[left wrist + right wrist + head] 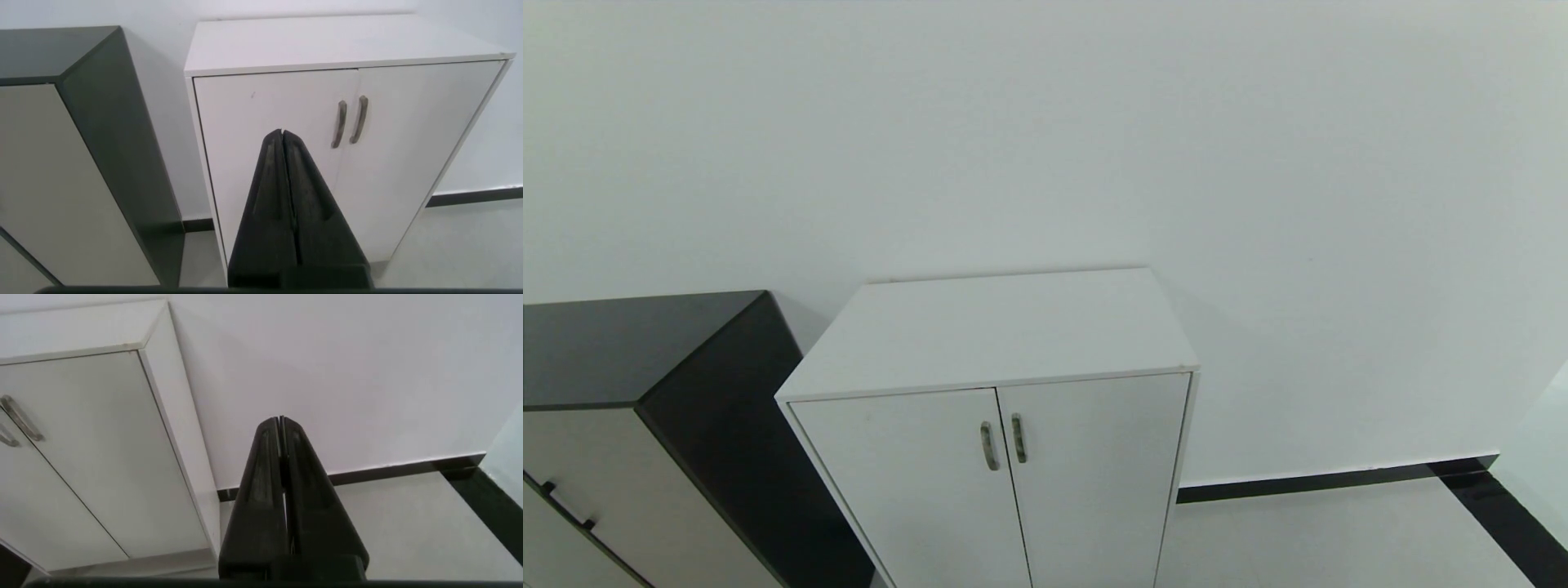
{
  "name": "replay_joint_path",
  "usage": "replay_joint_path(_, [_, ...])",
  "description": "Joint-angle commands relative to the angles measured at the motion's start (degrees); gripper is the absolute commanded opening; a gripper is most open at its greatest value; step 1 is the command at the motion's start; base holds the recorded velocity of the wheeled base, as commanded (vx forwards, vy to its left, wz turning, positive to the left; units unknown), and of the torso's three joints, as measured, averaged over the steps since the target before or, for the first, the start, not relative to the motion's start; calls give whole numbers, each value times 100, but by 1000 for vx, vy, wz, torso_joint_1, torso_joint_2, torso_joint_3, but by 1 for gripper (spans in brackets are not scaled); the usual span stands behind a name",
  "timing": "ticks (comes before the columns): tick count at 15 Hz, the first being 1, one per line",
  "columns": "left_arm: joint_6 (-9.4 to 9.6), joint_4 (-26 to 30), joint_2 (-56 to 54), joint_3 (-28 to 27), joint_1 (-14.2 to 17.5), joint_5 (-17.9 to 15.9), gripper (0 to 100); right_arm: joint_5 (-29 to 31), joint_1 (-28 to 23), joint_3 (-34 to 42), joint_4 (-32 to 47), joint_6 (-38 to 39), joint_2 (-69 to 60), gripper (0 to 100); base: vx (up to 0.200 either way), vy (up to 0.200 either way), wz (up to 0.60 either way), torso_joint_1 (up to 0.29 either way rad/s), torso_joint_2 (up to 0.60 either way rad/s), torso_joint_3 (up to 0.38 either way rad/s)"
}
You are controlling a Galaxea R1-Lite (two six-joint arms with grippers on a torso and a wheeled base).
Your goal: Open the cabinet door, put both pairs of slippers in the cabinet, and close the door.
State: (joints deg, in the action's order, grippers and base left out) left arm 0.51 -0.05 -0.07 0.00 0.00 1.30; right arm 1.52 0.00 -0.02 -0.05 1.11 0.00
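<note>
A white two-door cabinet (988, 425) stands against the wall with both doors closed. Two metal handles (1003, 443) sit side by side at the middle seam. In the left wrist view my left gripper (283, 135) is shut with nothing in it, held in front of the left door (270, 163), some way off from the handles (349, 122). My right gripper (280, 422) is shut and empty too, off to the right of the cabinet (98, 449), facing the wall and floor.
A black-topped cabinet (645, 392) stands close on the white cabinet's left. White wall (1258, 204) rises behind, with a black baseboard (1331, 480) along the floor. Pale floor (1339, 539) lies open to the cabinet's right.
</note>
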Motion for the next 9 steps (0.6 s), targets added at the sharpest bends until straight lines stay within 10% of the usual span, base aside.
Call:
replay_joint_path(1, [2, -4, 7, 0, 0, 1, 0, -3, 0, 2, 5, -5, 0, 0, 0, 0, 0, 0, 0, 0])
replay_joint_path(9, [2, 5, 7, 0, 0, 1, 0, -3, 0, 2, 5, -14, 0, 0, 0, 0, 0, 0, 0, 0])
